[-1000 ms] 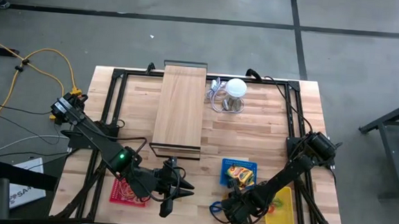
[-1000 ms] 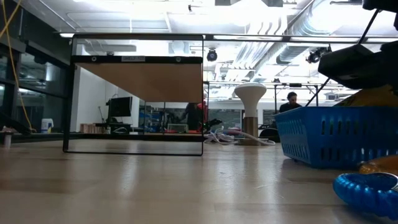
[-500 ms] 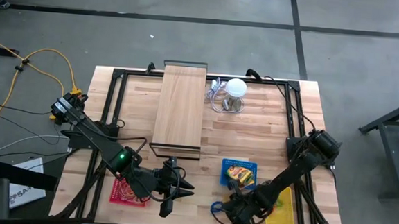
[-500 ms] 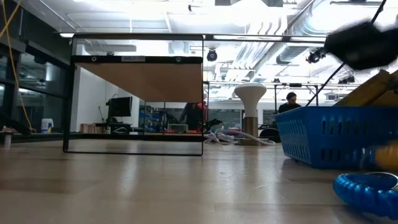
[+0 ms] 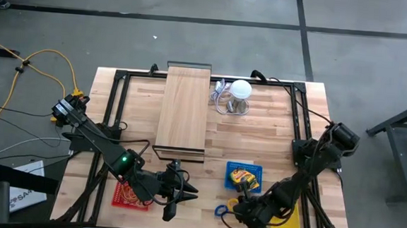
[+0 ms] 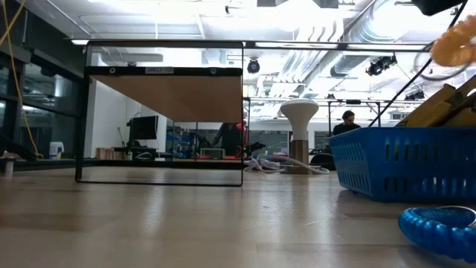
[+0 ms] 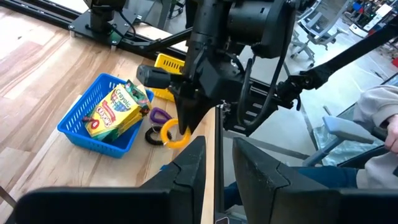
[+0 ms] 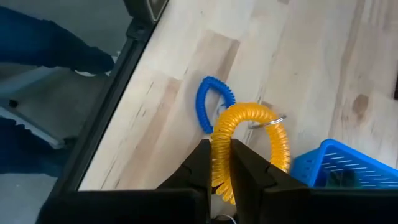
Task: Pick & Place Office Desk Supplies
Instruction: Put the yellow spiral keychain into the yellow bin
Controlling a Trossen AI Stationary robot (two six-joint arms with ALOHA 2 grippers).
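Orange loop clip [image 8: 249, 146] is the thing being picked up. It is a springy coil shaped like a ring, and the right gripper [image 8: 217, 171] has its two dark fingers pinched tight on one side of it. The clip hangs up off the table, near the front edge and just beside the blue basket [image 5: 243, 177]. In the left wrist view you can see the same clip [image 7: 172, 134] dangling under the tip of the right gripper [image 7: 185, 127].

A blue loop clip [image 8: 211, 102] lies flat on the wooden table [image 5: 259, 131] below the orange one (they are apart, not touching). The low view shows that blue clip [image 6: 439, 227] close up on the table, with the orange one [image 6: 454, 45] high above it.

The blue basket holds a yellow and green crayon box [image 7: 115, 112]. A purple loop clip [image 7: 160, 114] and a black band [image 7: 153, 134] lie on the table just beside the basket. A yellow tray [image 5: 288, 212] sits near the right arm.

The left gripper [image 5: 177, 197] waits near the front of the table, beside a red tray [image 5: 124, 197], and its fingers are apart with nothing between them.

A long wooden board [image 5: 183, 109] and a white round lamp [image 5: 241, 89] are at the far side.
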